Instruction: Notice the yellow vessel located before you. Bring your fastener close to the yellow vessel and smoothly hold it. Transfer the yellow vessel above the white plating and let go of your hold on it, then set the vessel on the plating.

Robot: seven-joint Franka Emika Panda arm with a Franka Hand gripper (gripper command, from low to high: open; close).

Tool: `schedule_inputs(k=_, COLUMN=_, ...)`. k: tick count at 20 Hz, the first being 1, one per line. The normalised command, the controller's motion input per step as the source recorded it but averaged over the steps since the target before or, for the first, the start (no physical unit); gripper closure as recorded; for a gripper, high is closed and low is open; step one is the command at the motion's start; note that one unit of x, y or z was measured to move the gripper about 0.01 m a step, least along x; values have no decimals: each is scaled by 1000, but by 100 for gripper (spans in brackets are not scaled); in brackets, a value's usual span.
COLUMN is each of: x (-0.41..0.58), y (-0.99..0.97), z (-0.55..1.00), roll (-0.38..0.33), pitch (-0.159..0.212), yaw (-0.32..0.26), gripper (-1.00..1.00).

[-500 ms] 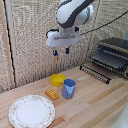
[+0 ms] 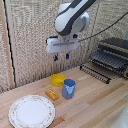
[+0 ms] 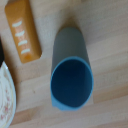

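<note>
The robot arm (image 2: 75,15) reaches in from the top of the exterior view, and its gripper (image 2: 61,56) hangs high in the air, above the yellow bowl (image 2: 58,79) and the things beside it. The two short blue fingers (image 2: 55,58) point down with a wide gap between them, and nothing is held there. The yellow bowl sits on the wooden table (image 2: 100,105), far back near the woven wall (image 2: 30,40). It is empty and nothing touches its top. Just in front of it, a little to the exterior view's right, stands a blue cup (image 2: 69,88), upright and open at the top. It stands right by the bowl, maybe touching it. A small orange block (image 2: 51,94) lies flat to the left of the cup, close to it. The big white plate (image 2: 32,111) with the thin brown rim lies nearer and more to the left, close to the block. The bowl is not on the plate. A dark wire rack (image 2: 107,62) sits far to the right. In the wrist view the camera looks straight down into the blue cup (image 3: 71,75), with the orange block (image 3: 22,31) beside it and a bit of the plate rim (image 3: 6,97) at the edge. The bowl does not show there.
</note>
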Motion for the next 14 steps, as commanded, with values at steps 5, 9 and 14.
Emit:
schedule_inputs(k=5, x=351, y=-418, z=-330, roll=2, pitch=94, yaw=-18, gripper=-100)
schedule_inputs(k=9, x=311, y=-382, z=-349, roll=0, pitch=61, yaw=27, gripper=-100)
schedule_inputs(k=14, x=256, y=-380, z=-399, roll=0, pitch=46, yaw=26, gripper=-100)
